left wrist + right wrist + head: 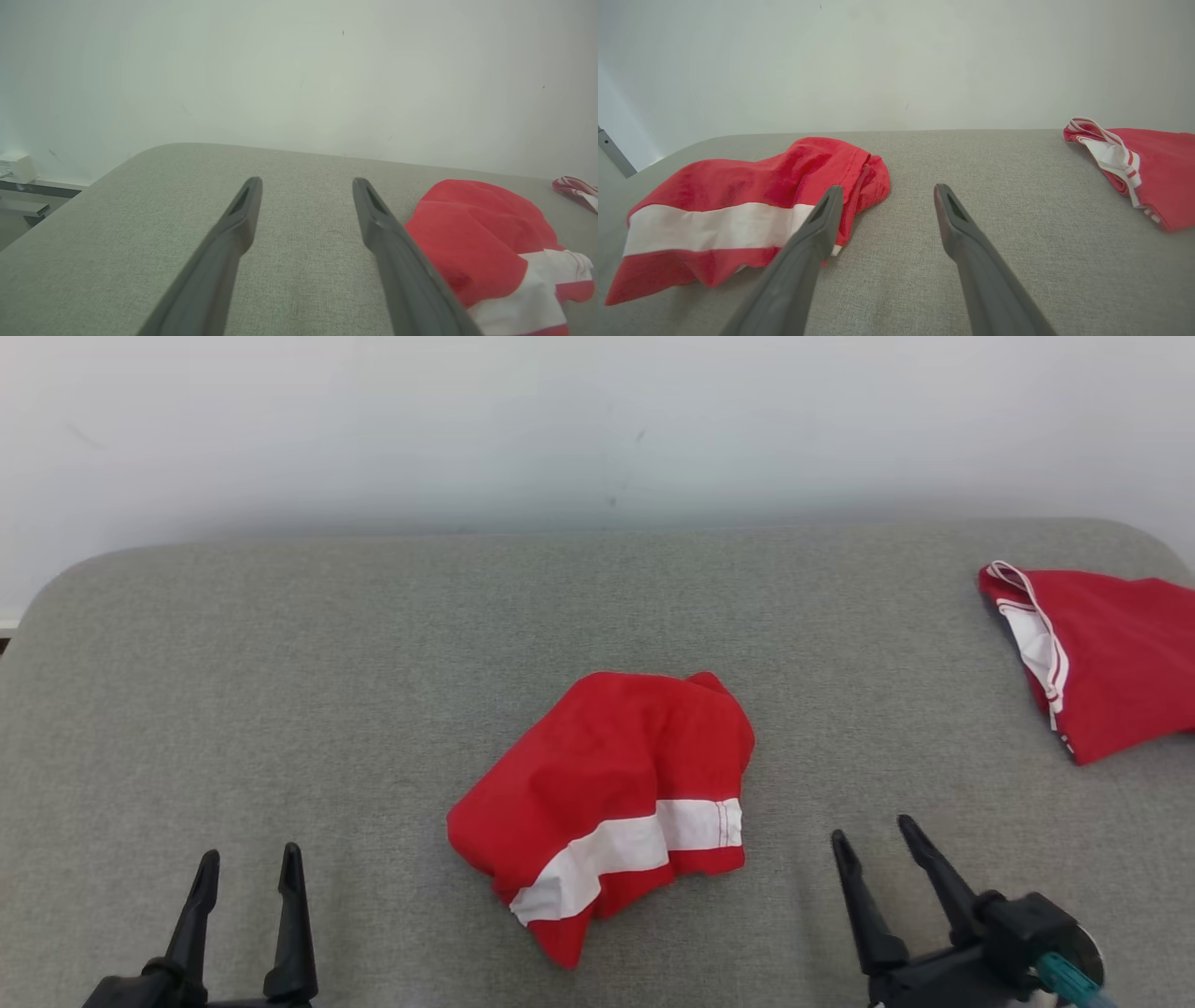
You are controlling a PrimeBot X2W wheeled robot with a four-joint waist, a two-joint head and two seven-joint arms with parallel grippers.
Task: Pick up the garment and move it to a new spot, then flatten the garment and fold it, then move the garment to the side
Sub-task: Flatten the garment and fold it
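A crumpled red garment with a white stripe lies bunched in the middle of the grey padded table. It shows at the right of the left wrist view as the garment and at the left of the right wrist view as the garment. My left gripper stands open at the lower left, well apart from the cloth, and is empty. My right gripper stands open at the lower right, just right of the cloth, holding nothing.
A second red piece of clothing with white trim lies at the table's far right edge, also seen as red clothing. A pale wall rises behind the table. The table's rounded left corner drops off beside a white ledge.
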